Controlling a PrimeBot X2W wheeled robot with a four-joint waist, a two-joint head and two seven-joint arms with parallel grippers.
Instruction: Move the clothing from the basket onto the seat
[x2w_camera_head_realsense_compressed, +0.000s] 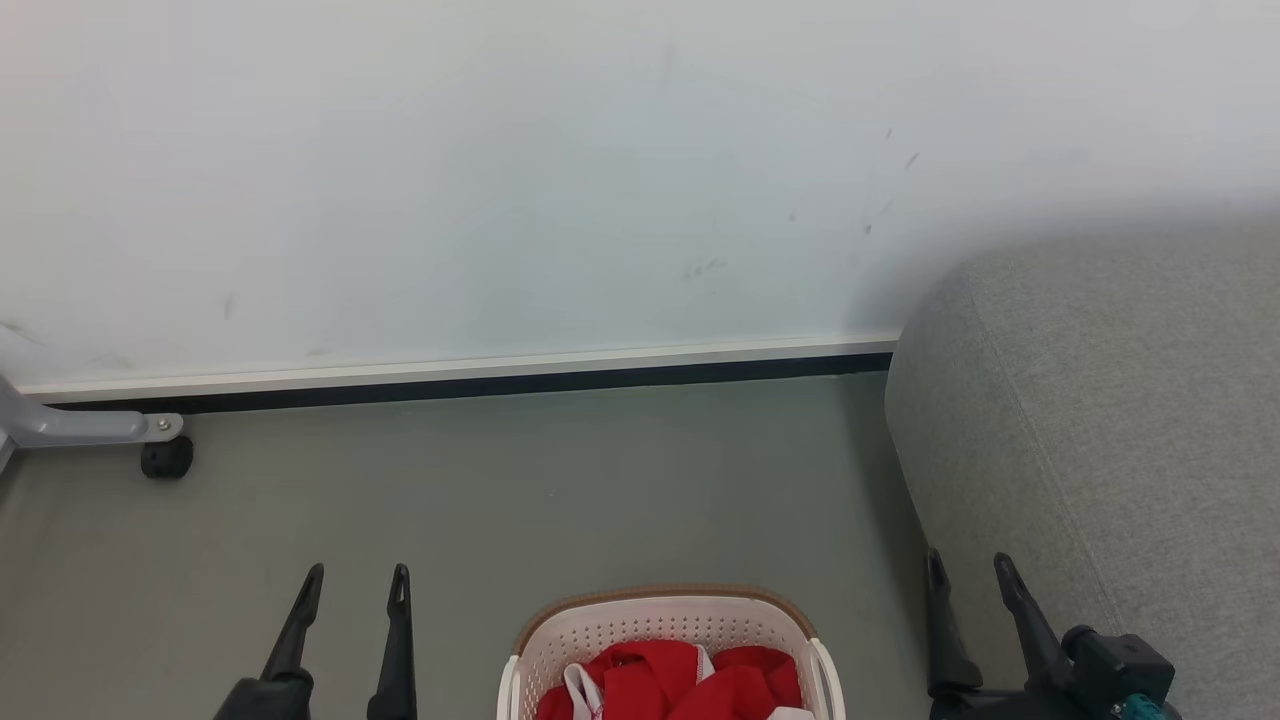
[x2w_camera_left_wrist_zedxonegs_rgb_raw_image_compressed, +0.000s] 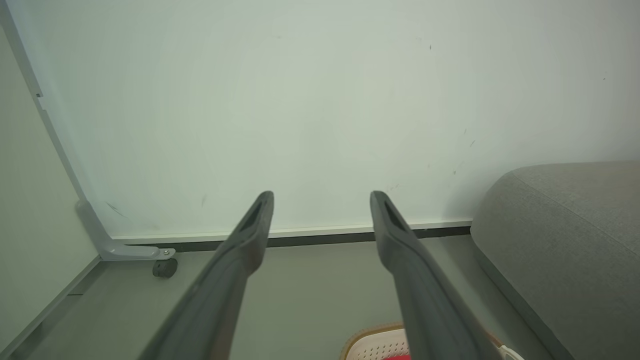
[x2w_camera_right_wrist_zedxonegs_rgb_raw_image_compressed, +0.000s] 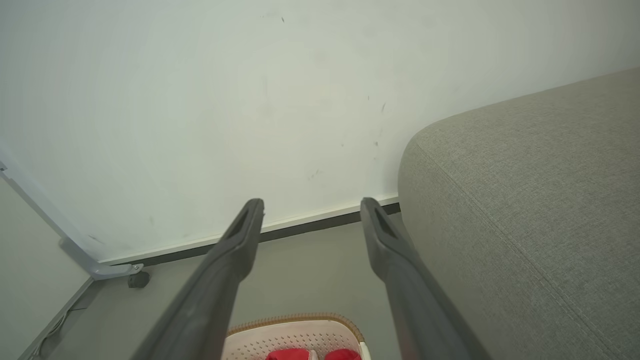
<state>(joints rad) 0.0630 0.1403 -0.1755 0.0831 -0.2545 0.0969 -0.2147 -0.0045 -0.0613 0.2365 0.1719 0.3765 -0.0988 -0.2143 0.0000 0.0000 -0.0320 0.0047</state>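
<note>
Small cream-white perforated plastic basket (x2w_camera_head_realsense_compressed: 665, 612) with brown rim on the grey floor (x2w_camera_head_realsense_compressed: 560, 480), between two released grippers
A grey metal leg with a black caster wheel (x2w_camera_head_realsense_compressed: 165, 458) stands far left by the white wall (x2w_camera_head_realsense_compressed: 500, 180); the large light grey fabric seat (x2w_camera_head_realsense_compressed: 1100, 420) is just beside the right gripper (x2w_camera_head_realsense_compressed: 966, 560). Inside the basket lies the crumpled bright red clothing with white trim (x2w_camera_head_realsense_compressed: 690, 685). The left gripper (x2w_camera_head_realsense_compressed: 357, 575) and the right one keep their fingers spread, grasping nothing

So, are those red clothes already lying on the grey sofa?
No, the red clothing lies inside the basket, which stands beside the seat.
</note>
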